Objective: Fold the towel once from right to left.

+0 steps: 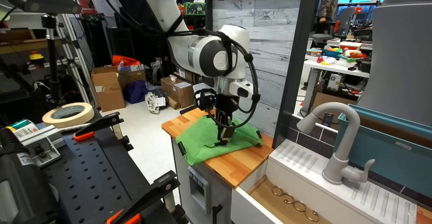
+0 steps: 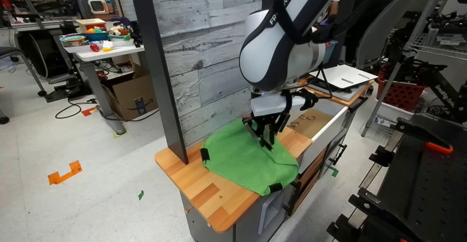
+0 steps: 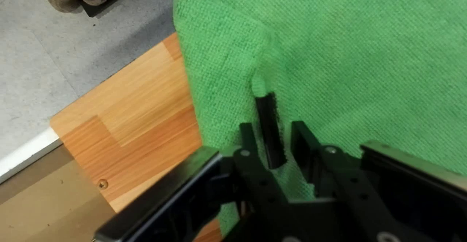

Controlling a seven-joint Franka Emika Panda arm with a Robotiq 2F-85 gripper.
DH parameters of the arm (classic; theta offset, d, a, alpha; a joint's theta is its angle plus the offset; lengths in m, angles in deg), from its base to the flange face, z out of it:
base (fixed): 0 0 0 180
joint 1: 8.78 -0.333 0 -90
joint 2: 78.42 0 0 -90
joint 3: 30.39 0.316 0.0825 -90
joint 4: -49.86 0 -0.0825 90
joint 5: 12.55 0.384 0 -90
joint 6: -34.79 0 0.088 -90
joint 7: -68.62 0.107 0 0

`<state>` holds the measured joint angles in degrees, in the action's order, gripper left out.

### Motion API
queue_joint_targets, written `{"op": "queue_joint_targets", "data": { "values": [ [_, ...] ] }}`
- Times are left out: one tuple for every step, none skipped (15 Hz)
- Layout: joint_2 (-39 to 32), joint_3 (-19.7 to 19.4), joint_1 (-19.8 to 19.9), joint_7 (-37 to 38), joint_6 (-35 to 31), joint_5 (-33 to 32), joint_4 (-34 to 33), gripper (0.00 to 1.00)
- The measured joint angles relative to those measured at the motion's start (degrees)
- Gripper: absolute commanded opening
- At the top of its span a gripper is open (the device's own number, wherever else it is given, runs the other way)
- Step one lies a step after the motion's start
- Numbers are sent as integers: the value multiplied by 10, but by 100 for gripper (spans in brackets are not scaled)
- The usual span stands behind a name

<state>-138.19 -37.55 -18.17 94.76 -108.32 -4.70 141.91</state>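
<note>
The green towel [image 1: 199, 144] lies on the small wooden countertop [image 1: 233, 173], with a bulge and creases, and part of it hangs past the counter edge. It also shows in both exterior views [image 2: 237, 160] and in the wrist view [image 3: 365, 52]. Black tabs mark its corners. My gripper [image 3: 271, 125] points down over the towel, with its fingers apart on both sides of a black tab [image 3: 269, 130] on the cloth. In both exterior views the fingertips [image 1: 224, 140] [image 2: 267, 143] are at the towel's surface; whether they touch it I cannot tell.
A grey wood-look panel [image 1: 263, 48] stands along the counter's back. A sink with a grey faucet [image 1: 341, 149] adjoins the counter, with metal rings [image 1: 295, 203] in its basin. A black perforated workbench [image 1: 91, 176] stands across a gap.
</note>
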Motion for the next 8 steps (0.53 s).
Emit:
{"op": "queue_joint_targets", "data": {
  "values": [
    [0,0,0,0,0,-3,-2,72],
    [0,0,0,0,-1,-5,-2,79],
    [2,0,0,0,-1,-6,-2,85],
    [7,0,0,0,-1,-6,0,94],
    [15,-1,0,0,-1,-6,6,99],
    [29,-1,0,0,0,-6,19,100],
    [47,-2,0,0,0,-7,37,100],
    [70,-4,0,-2,1,-11,61,97]
  ]
}}
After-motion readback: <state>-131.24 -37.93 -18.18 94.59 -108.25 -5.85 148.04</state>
